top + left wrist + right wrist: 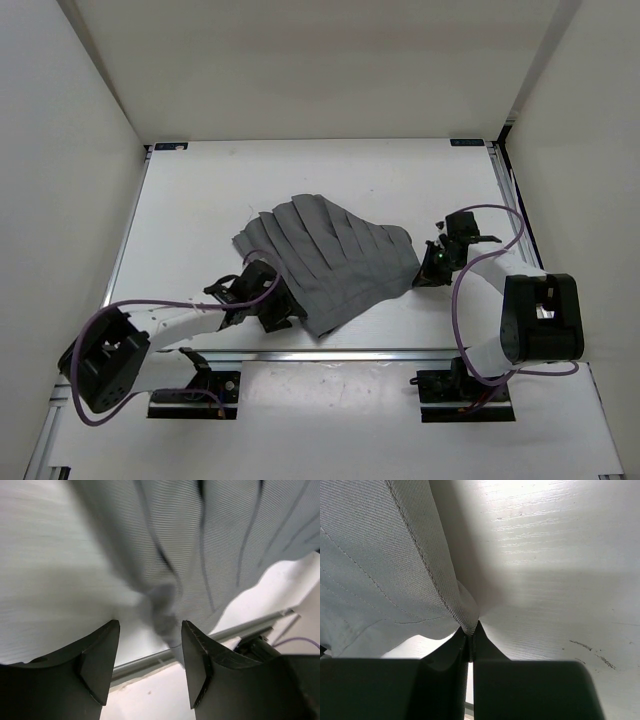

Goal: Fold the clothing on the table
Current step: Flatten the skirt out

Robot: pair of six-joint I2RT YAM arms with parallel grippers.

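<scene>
The pleated dark grey fabric garment [325, 262] lies fanned at the centre of the flat white counter [200, 190]. The right jaws are clamped on its right hem, while the left jaws stand apart at its lower-left corner. The left jaws should probably bite deep before any lift.

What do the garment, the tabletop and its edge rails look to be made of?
The garment: woven cloth, maybe cotton or a synthetic blend, matte grey. The right wrist view shows a fine twill-like weave and a stitched hem.
The tabletop: hard white board, probably laminate or painted, with a faint sheen, streaky grain and a few dark scuffs.
The rails: seemingly aluminium, dull silver.
</scene>
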